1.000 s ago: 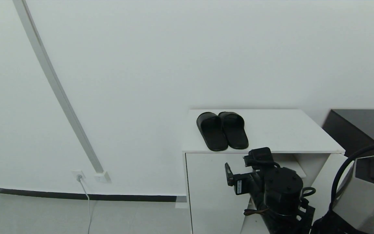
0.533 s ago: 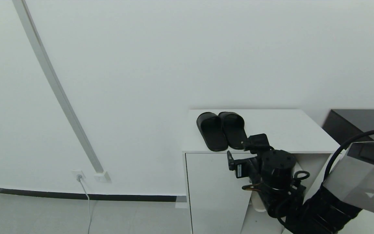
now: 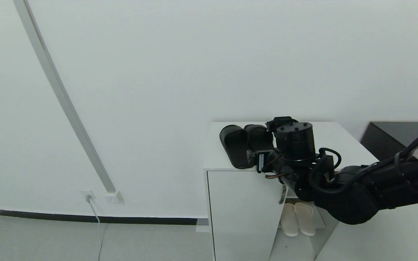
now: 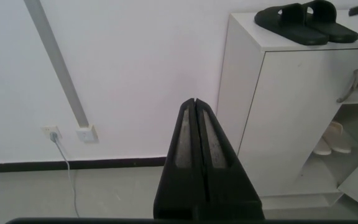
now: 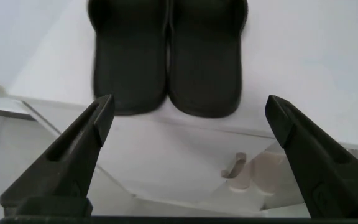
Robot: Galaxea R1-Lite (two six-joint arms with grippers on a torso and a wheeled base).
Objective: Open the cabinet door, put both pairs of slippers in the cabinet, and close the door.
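- Black left gripper (image 4: pixel 194 102) is seen tightly clenched.
- Right gripper (image 5: pixel 188 112) is held spread wide over black slippers (image 3: pixel 236 145), centre-right of frame, on white cabinet (image 3: pixel 339 152).
- Cream slippers (image 3: pixel 298 219) are shelved inside its open side, lower right.

Cabinet (image 3: pixel 238 217): 1. Black slippers (image 3: pixel 236 146), on its top: 2. Cream slippers (image 3: pixel 298 219), inside it: 2. Wall plates (image 3: pixel 87 195), left of it: 2.

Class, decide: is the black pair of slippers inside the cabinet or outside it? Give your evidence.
Outside. The black slippers lie side by side on the cabinet top, while the white slippers sit inside.
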